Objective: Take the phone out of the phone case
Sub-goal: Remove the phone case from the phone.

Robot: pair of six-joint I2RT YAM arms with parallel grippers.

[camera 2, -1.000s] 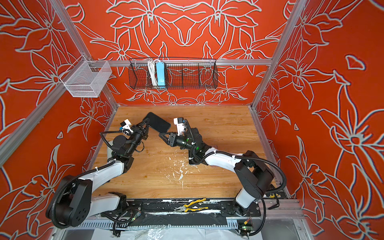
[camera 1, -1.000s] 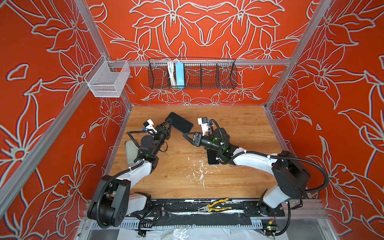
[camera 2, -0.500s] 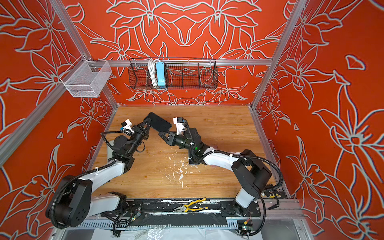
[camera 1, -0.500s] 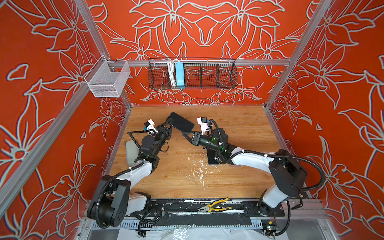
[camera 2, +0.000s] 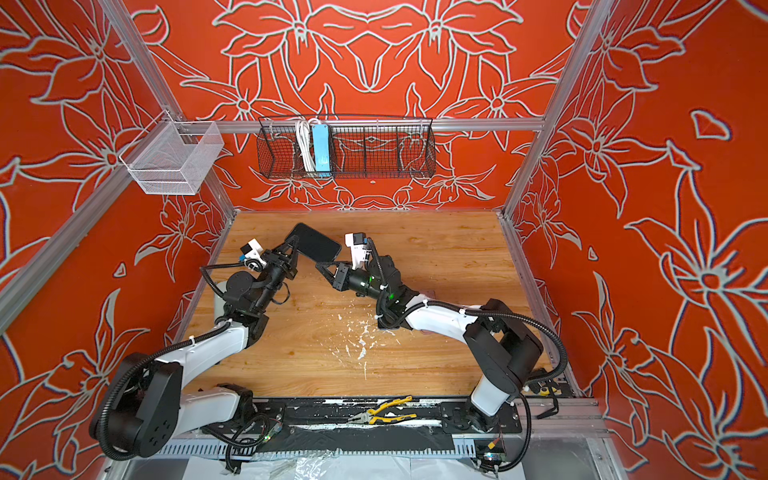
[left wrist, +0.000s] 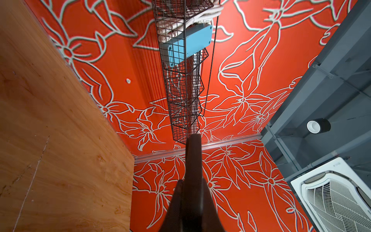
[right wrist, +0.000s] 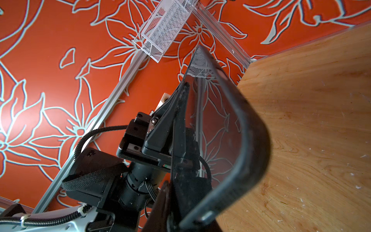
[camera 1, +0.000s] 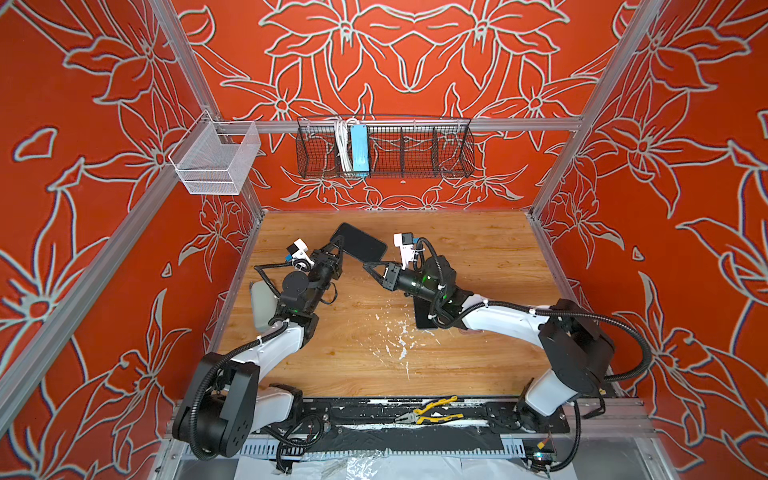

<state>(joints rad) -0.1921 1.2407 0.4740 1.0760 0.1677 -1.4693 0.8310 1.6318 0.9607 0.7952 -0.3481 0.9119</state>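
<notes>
You face a robotics lab test cell: red floral panels [camera 1: 415, 62] on aluminium rails [camera 1: 519, 124] enclose the wooden tabletop [camera 1: 478, 257]; a wire basket [camera 1: 415, 149] hangs above its far edge, and pliers [camera 1: 432, 412] lie just beyond its near edge.

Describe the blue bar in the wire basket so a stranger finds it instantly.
On the back wall hangs a black wire basket. Toward its left end stands the light-blue bar, upright beside a white cable bundle, the only blue item inside.

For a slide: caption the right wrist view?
Left hand clamps the dark phone's far end above the wooden table.
</notes>
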